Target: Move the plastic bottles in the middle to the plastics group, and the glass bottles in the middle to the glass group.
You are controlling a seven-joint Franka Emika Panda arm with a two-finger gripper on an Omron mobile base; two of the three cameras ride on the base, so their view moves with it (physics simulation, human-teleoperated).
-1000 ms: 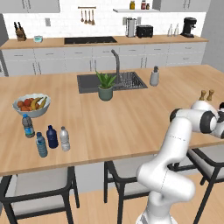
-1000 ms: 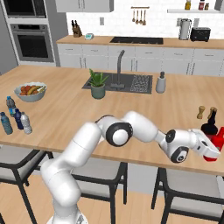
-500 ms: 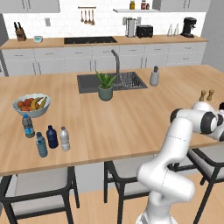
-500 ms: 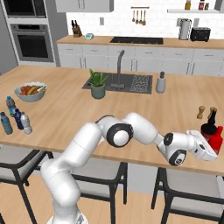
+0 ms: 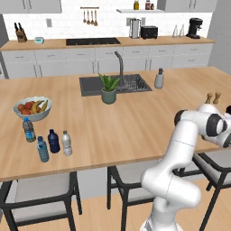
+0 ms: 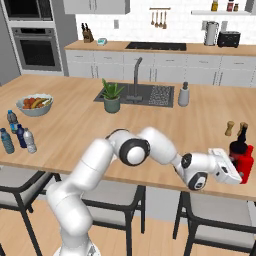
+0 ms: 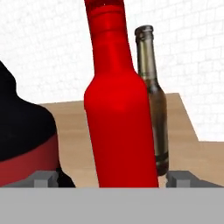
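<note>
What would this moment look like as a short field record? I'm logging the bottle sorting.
gripper: open, fingertips either side of the red bottle, not touching it
red bottle: upright, at the counter's right end
brown glass bottle: upright, just behind the red one
navy bottle: upright, left end, beside the clear greyish bottle
water bottles: two, next to the navy bottle

A long wooden bench [image 5: 135, 126] crosses the middle of the frame, with a dark sink [image 5: 115, 84] and tall tap [image 5: 120, 67] set in it. Dark-framed stools [image 5: 38, 191] with grey seats stand along its near edge on a pale wood floor [image 5: 99, 216]. Behind, grey cabinets [image 6: 165, 75] run under a white tiled wall [image 5: 99, 22]; a wall oven [image 6: 37, 47] sits upper left in the right base view.
</note>
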